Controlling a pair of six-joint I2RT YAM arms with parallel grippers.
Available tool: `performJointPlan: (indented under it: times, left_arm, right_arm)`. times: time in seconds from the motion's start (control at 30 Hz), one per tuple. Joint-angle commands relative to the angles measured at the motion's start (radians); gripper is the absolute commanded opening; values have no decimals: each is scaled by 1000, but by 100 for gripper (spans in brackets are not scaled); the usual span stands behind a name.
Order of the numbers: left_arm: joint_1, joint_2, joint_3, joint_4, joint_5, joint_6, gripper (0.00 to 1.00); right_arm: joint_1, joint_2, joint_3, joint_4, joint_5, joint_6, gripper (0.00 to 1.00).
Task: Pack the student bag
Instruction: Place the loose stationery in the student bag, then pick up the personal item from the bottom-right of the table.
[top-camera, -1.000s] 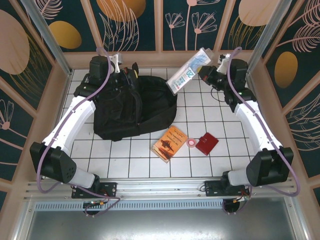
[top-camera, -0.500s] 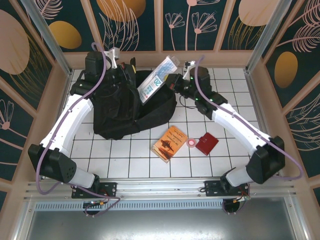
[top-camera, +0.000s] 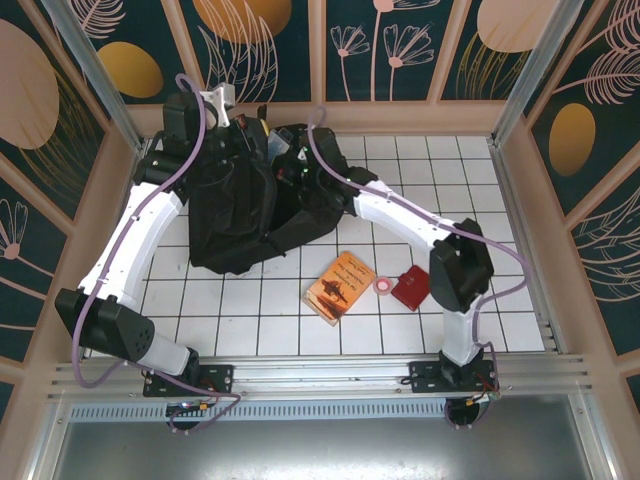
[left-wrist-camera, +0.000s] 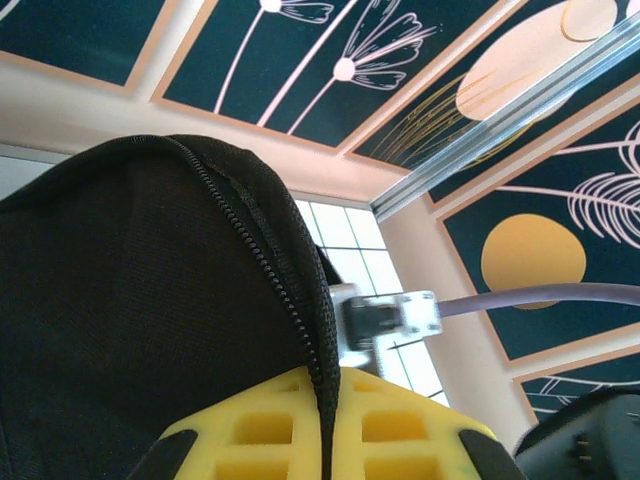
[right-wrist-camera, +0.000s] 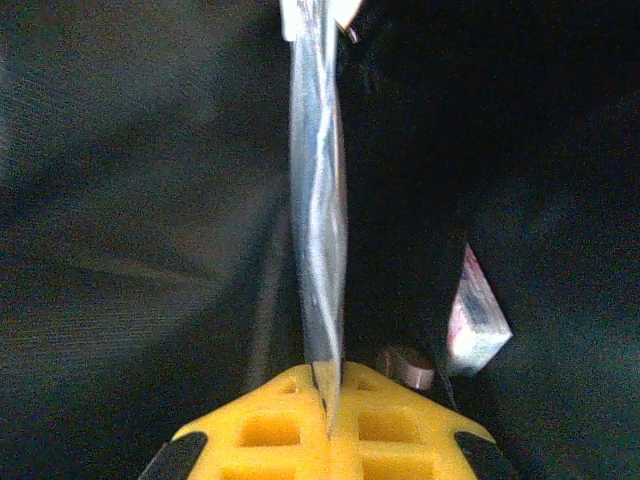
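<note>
The student bag (top-camera: 240, 215) is matt black woven cloth; the thin sleeve (right-wrist-camera: 318, 220) seems glossy clear plastic.

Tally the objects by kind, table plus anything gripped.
Black backpack: 1
Orange book: 1
Pink tape roll: 1
Dark-red wallet: 1
Clear plastic packet, in right gripper: 1
Total: 5

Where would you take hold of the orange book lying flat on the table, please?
Probably across the narrow width of the orange book, near its near-left end, coming straight down from above: it lies flat and slanted on the table, and the pink tape roll crowds its right corner.
</note>
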Motion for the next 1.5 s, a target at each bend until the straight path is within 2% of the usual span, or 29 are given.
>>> performJointPlan:
  times: [0.0, 0.13, 0.3, 0.6, 0.73, 0.87, 1.0, 1.1, 1.3, 1.37, 1.47]
  left_arm:
    - [9, -8, 51, 90, 23, 11, 0]
    - [20, -20, 30, 91, 19, 18, 0]
    - [34, -39, 11, 90, -1, 22, 0]
    - [48, -58, -23, 87, -40, 21, 0]
    - [49, -70, -51, 99, -39, 21, 0]
    - [48, -86, -96, 110, -40, 28, 0]
    - [49, -110, -193, 154, -30, 19, 0]
    - [48, -120, -241, 172, -37, 24, 0]
    - [48, -161, -314, 201, -85, 37, 0]
    - [48, -179, -351, 234, -87, 21, 0]
    - [49, -195, -409, 273, -85, 10, 0]
  right_arm:
    - [21, 55, 114, -89, -56, -18, 13]
    - [19, 44, 143, -135, -37, -57, 45]
    - [17, -7, 135, -187, 24, -97, 58]
    - [14, -213, -1, -181, 105, -295, 58]
    - [1, -295, -16, -259, 135, -347, 57]
    - [-28, -398, -97, -364, 187, -314, 53]
    - [-99, -546, -287, -454, 197, -215, 51]
    - [-154, -622, -388, -588, 222, -156, 48]
    - [-185, -639, -496, -900, 306, -30, 70]
    - [-193, -629, -520, -971, 328, 22, 75]
    - [-209, -620, -589, -1004, 295, 83, 80]
